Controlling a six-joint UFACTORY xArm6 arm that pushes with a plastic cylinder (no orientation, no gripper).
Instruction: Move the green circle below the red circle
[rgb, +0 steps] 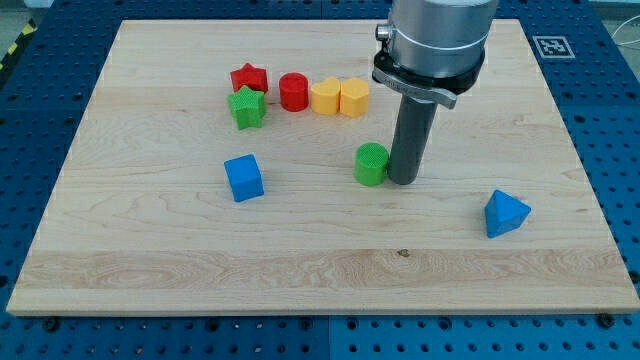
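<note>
The green circle (371, 163) stands near the board's middle, below and to the right of the red circle (293, 92). My tip (403, 180) rests against the green circle's right side. The red circle sits in a row near the view's top, between a red star (249, 78) on its left and a yellow block (325, 97) on its right.
A green star (246, 107) lies just below the red star. A second yellow block (354, 98) ends the row. A blue cube (244, 177) lies at the left of the middle. A blue triangle (505, 213) lies at the lower right. The wooden board (150, 270) sits on a blue pegboard.
</note>
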